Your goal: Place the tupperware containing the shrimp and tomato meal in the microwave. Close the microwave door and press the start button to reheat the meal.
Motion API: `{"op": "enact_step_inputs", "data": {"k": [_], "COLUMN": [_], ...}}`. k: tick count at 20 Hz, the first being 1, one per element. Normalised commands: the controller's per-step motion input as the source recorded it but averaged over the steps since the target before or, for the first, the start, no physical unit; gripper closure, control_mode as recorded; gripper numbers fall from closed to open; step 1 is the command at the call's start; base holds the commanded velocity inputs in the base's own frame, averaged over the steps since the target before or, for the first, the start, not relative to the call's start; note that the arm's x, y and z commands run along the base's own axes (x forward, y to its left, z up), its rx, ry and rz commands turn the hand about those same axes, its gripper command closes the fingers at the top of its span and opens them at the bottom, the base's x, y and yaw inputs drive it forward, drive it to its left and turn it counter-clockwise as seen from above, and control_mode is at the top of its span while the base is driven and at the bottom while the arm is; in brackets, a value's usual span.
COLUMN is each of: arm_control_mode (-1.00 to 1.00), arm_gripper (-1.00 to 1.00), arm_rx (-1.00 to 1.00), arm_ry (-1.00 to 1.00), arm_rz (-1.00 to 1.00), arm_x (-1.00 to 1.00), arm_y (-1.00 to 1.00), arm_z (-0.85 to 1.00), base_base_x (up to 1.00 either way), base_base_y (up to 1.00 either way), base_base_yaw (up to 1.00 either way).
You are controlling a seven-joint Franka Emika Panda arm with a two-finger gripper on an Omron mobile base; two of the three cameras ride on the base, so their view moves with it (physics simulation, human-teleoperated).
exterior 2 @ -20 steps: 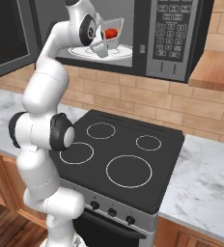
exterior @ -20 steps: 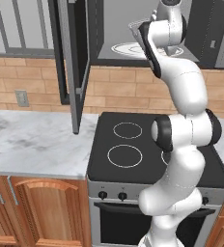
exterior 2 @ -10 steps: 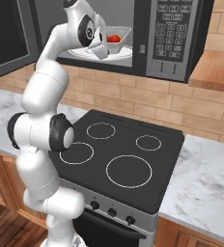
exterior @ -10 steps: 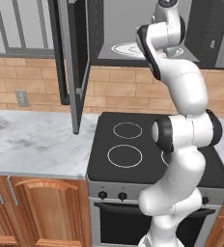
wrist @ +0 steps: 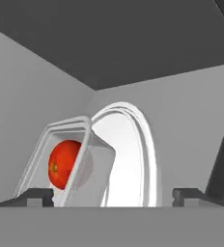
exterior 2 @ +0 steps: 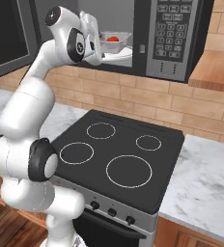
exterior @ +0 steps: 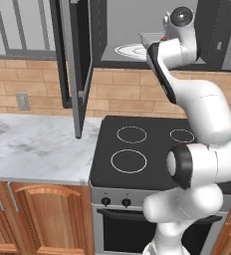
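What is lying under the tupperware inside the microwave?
The tupperware sits on the white turntable in the microwave. The part of the turntable directly under it is covered.

The tupperware (wrist: 73,161) of clear plastic sits on the white turntable (wrist: 133,159), over the turntable's right part, with a red tomato piece (wrist: 63,164) inside it. Pale grey walls of the microwave (wrist: 181,125) rise behind and beside the turntable, under a dark ceiling. The end effector (wrist: 114,195) has its two dark fingertips (wrist: 36,195) spread wide, one just beside the tupperware's near corner, the other far across the turntable's rim.
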Motion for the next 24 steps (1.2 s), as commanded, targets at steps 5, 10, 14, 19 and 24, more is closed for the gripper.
{"op": "enact_step_inputs", "data": {"k": [5,10,14,19,24], "arm_control_mode": [-1.0,-1.0,-1.0,-1.0,-1.0], "arm_gripper": [-1.0,-1.0,-1.0,-1.0,-1.0], "arm_rx": [-0.15,-0.29,-0.43,-0.63,-0.69], "arm_ry": [-0.03,0.0,0.0,0.15,0.18], "arm_rz": [0.01,0.11,0.25,0.34,0.34], "arm_x": [-1.0,-1.0,-1.0,-1.0,-1.0], "arm_y": [0.23,0.24,0.32,0.47,0.41], "arm_z": [0.41,0.46,0.21,0.02,0.0], "base_base_x": [0.0,0.0,0.0,0.0,0.0], "base_base_y": [0.0,0.0,0.0,0.0,0.0], "base_base_yaw": [0.0,0.0,0.0,0.0,0.0]}}
